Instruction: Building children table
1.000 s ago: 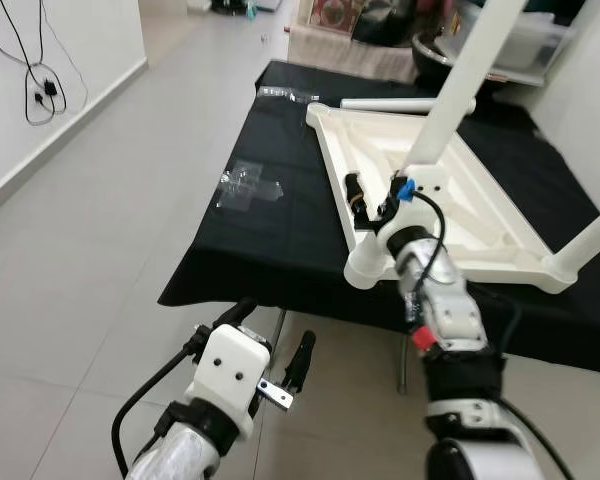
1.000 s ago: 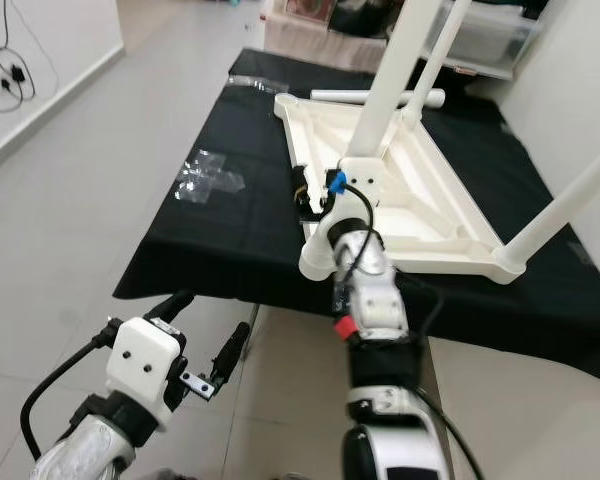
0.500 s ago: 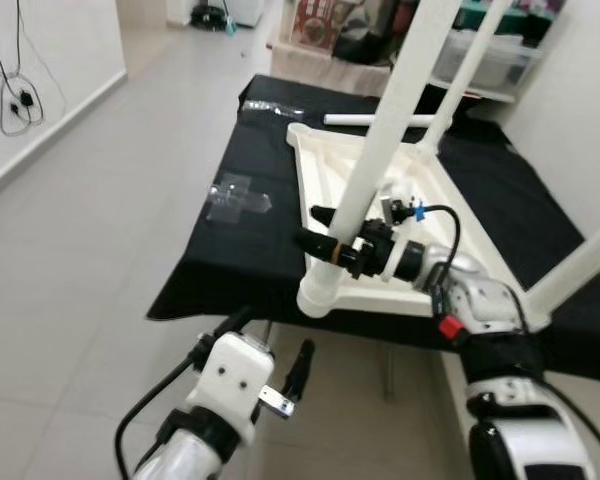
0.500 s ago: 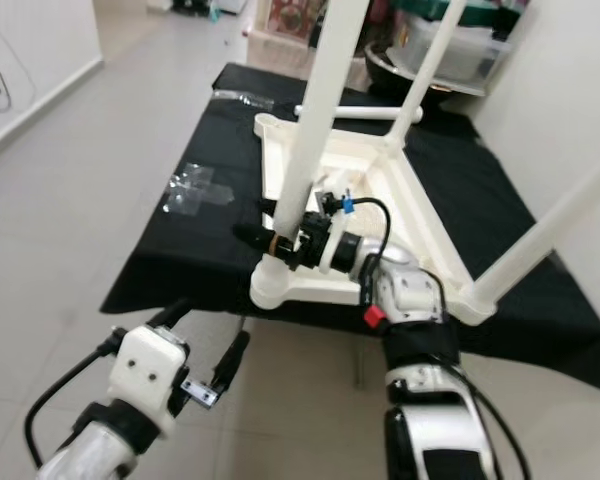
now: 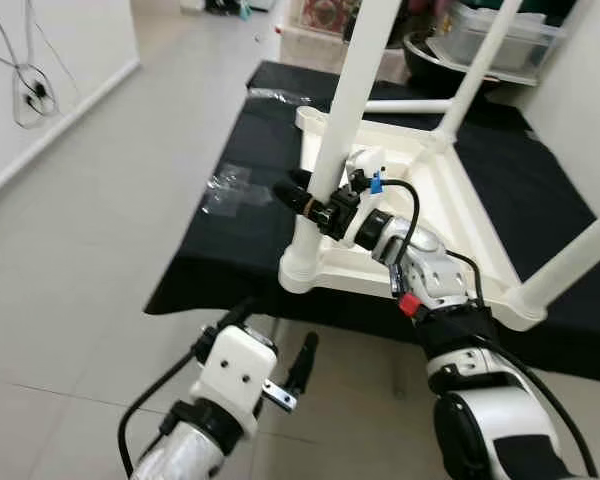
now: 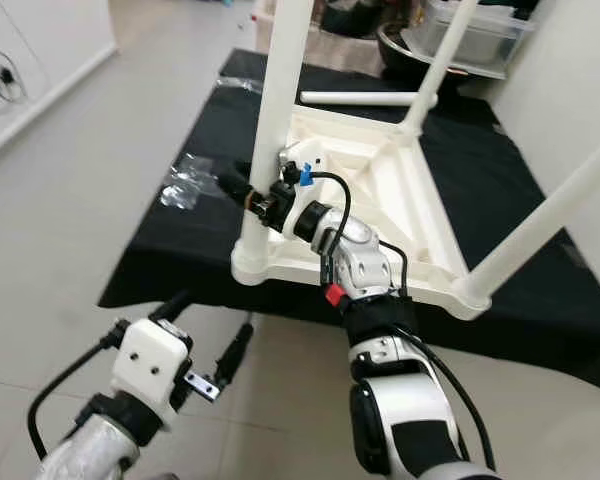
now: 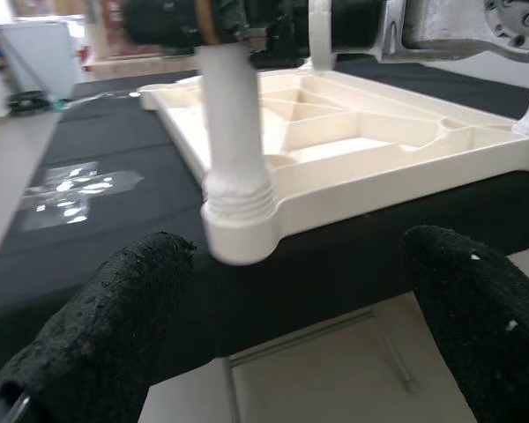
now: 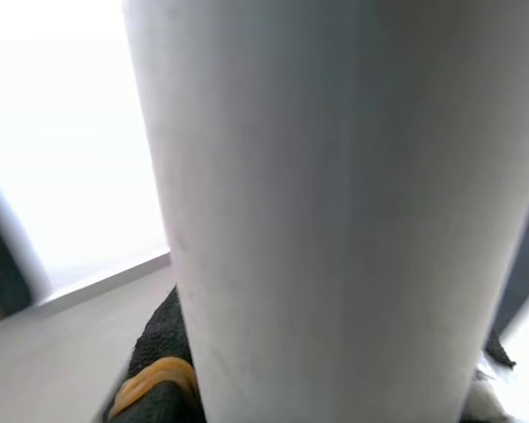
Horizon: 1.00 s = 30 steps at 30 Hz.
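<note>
Since a second ago, the right gripper (image 5: pixel 315 203) has swung around the nearest leg of the upturned white table top (image 5: pixel 405 215), and its black fingers are now closed around that leg low down, just above the corner socket. The right wrist view shows the smooth, round white tube pressed close between the fingers, with a yellow band at the base of one.

The table top is moulded plastic, ribbed on its underside, lying upside down on a desk covered with a black cloth (image 5: pixel 230 250). Three legs stand up from its corners; a fourth white tube (image 5: pixel 408 105) lies flat on the cloth beyond the far edge. Crinkled clear plastic wrapping (image 5: pixel 232 190) lies on the cloth to the left of the table top, well apart from it.

The left gripper (image 5: pixel 280 365) hangs low in front of the desk edge above the grey tiled floor (image 5: pixel 90 230), its rough black fingers (image 7: pixel 115 317) spread wide and holding nothing. Storage boxes stand behind the desk.
</note>
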Motion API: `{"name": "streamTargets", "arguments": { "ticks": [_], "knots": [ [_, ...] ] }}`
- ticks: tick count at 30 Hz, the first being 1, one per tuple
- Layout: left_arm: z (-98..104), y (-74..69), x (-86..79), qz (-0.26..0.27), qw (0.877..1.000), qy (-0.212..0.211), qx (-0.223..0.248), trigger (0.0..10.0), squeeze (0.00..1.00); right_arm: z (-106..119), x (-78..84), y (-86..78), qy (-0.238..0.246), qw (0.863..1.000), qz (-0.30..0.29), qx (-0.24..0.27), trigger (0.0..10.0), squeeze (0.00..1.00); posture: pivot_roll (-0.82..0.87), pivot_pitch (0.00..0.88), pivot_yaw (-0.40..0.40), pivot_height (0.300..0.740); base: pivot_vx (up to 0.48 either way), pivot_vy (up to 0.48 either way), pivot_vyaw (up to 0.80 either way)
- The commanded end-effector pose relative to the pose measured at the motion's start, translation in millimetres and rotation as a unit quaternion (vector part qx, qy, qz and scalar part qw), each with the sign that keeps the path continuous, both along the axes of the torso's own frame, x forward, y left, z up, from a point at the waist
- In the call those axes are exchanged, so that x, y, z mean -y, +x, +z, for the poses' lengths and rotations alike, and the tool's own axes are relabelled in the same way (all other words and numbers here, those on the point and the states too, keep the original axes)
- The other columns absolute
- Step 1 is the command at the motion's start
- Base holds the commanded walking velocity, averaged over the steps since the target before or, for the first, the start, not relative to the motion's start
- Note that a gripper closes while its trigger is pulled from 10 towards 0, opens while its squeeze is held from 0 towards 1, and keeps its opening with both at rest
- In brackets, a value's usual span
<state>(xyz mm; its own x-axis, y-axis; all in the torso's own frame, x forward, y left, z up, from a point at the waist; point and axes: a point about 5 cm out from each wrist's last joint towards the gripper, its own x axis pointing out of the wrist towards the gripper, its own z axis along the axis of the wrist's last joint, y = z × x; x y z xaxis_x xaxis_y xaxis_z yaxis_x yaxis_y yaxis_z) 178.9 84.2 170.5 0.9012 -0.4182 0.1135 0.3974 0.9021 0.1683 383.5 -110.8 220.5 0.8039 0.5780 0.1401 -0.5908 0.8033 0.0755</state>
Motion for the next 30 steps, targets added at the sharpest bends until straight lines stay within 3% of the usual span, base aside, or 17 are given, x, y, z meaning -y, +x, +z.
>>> {"name": "streamTargets", "arguments": {
  "ticks": [1, 4, 5, 7, 8, 9, 11, 14, 15, 17, 18, 20, 21, 24, 25, 28, 30],
  "knots": [
    [-1.5, -0.9, 0.3, -0.003, 1.0, -0.001, -0.003, 10.0, 0.0, -22.0, 24.9, 0.5, -0.002, 0.988, -0.141, -0.059, 0.0, 0.0, 0.14, 0.08, -0.149, 0.74, 0.0, 0.0, 0.0],
    [-1.5, -0.9, 0.3, -0.003, 1.0, -0.001, -0.003, 10.0, 0.0, -22.0, 24.9, 0.5, -0.002, 0.988, -0.141, -0.059, 0.0, 0.0, 0.14, 0.08, -0.149, 0.74, 0.0, 0.0, 0.0],
    [-1.9, -0.9, 0.4, -0.003, 1.0, -0.001, -0.004, 10.0, 0.0, -26.5, 29.1, -2.9, -0.008, 0.975, -0.212, -0.071, 0.0, 0.0, 0.14, 0.082, -0.15, 0.74, 0.0, 0.0, 0.0],
    [-1.9, -0.9, 0.4, -0.003, 1.0, -0.001, -0.004, 10.0, 0.0, -26.5, 29.1, -2.9, -0.008, 0.975, -0.212, -0.071, 0.0, 0.0, 0.14, 0.082, -0.15, 0.74, 0.0, 0.0, 0.0],
    [-2.3, -1.0, 0.4, -0.003, 1.0, -0.001, -0.005, 10.0, 0.0, -30.0, 32.8, -9.6, -0.006, 0.949, -0.305, -0.078, 0.0, 0.0, 0.14, 0.084, -0.15, 0.74, 0.0, 0.0, 0.0],
    [-2.3, -1.0, 0.4, -0.003, 1.0, -0.001, -0.005, 10.0, 0.0, -30.0, 32.8, -9.6, -0.006, 0.949, -0.305, -0.078, 0.0, 0.0, 0.14, 0.084, -0.15, 0.74, 0.0, 0.0, 0.0],
    [-3.0, -1.6, 1.1, -0.004, 1.0, 0.0, -0.007, 10.0, 0.0, -39.3, 32.7, -30.1, 0.012, 0.875, -0.47, -0.116, 0.0, 0.0, 0.15, 0.086, -0.151, 0.74, 0.0, 0.0, 0.0],
    [-2.8, -1.3, 1.1, -0.004, 1.0, 0.0, -0.007, 10.0, 0.0, -38.7, 22.5, -31.1, 0.02, 0.87, -0.478, -0.122, 0.0, 0.0, 0.15, 0.084, -0.152, 0.74, 0.0, 0.0, 0.0],
    [-2.9, -1.2, 0.8, -0.003, 1.0, 0.0, -0.007, 10.0, 0.0, -36.2, 15.3, -30.4, 0.033, 0.873, -0.472, -0.121, 1.8, 0.0, 0.15, 0.088, -0.152, 0.74, 0.0, 0.0, 0.0],
    [-2.9, -1.2, 0.6, -0.003, 1.0, 0.0, -0.007, 10.0, 0.0, -34.5, 10.5, -30.1, 0.043, 0.875, -0.468, -0.121, 1.8, 0.0, 0.15, 0.088, -0.152, 0.74, 0.0, 0.0, 0.0],
    [-3.0, -0.7, 0.6, -0.003, 1.0, 0.0, -0.008, 10.0, 0.0, -26.6, 2.8, -27.8, 0.059, 0.891, -0.44, -0.093, 10.0, 0.0, 0.14, 0.087, -0.152, 0.74, 0.0, 0.0, 0.0],
    [-3.0, -0.3, 0.6, -0.002, 1.0, -0.001, -0.008, 10.0, 0.0, -20.6, -2.6, -27.4, 0.069, 0.9, -0.423, -0.073, 10.0, 0.0, 0.14, 0.087, -0.152, 0.74, 0.0, 0.0, 0.0],
    [-2.9, 0.1, 0.8, -0.002, 1.0, -0.001, -0.008, 10.0, 0.0, -14.4, -7.0, -26.3, 0.077, 0.914, -0.396, -0.051, 10.0, 1.0, 0.14, 0.086, -0.15, 0.74, 0.0, 0.0, 0.0],
    [-2.3, 0.9, 1.3, -0.004, 1.0, -0.002, -0.006, 10.0, 0.0, -2.3, -7.6, -24.2, 0.08, 0.931, -0.356, -0.012, 10.0, 1.0, 0.14, 0.084, -0.153, 0.74, 0.0, 0.0, 0.0],
    [-2.2, 1.2, 1.5, -0.004, 1.0, -0.002, -0.005, 10.0, 0.0, 0.2, -3.1, -20.6, 0.086, 0.941, -0.328, -0.006, 10.0, 0.0, 0.14, 0.083, -0.152, 0.74, 0.0, 0.0, 0.0],
    [-1.7, 2.1, 1.4, -0.003, 1.0, -0.003, -0.004, 10.0, 0.0, 7.0, 6.4, -11.2, 0.1, 0.973, -0.21, 0.006, 10.0, 0.0, 0.14, 0.083, -0.153, 0.74, 0.0, 0.0, 0.0],
    [-1.7, 2.5, 1.2, -0.003, 1.0, -0.003, -0.004, 10.0, 0.0, 8.0, 8.4, -9.1, 0.101, 0.981, -0.163, 0.003, 10.0, 0.0, 0.13, 0.083, -0.153, 0.74, 0.0, 0.0, 0.0]
  ]
}}
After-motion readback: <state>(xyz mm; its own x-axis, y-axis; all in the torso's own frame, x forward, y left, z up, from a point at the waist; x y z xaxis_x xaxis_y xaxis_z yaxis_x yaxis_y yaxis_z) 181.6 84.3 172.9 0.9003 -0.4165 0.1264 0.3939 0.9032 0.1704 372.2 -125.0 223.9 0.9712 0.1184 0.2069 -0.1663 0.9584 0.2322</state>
